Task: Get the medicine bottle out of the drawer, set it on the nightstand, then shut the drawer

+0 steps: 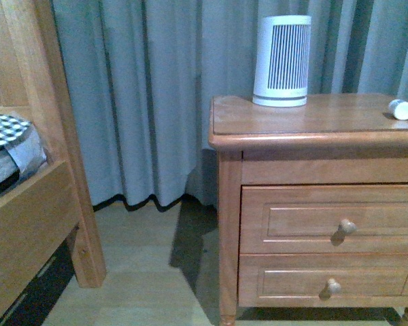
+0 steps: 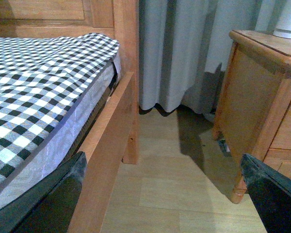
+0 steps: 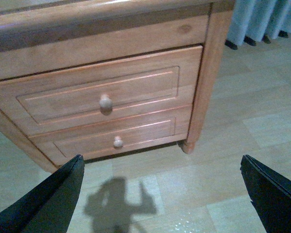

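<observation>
Only the front view shows the small white medicine bottle (image 1: 401,109) lying on the nightstand (image 1: 313,129), at three o'clock from the ribbed heater (image 1: 281,61). The smooth wooden drawer (image 3: 99,94) is closed. Both the left gripper (image 2: 165,194) and the right gripper (image 3: 160,194) are spread apart, empty.

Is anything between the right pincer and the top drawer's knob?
Nothing visible. The right pincer hangs open over bare floor, facing the shut drawer; its knob is unobstructed. The medicine bottle already lies on the nightstand.
</observation>
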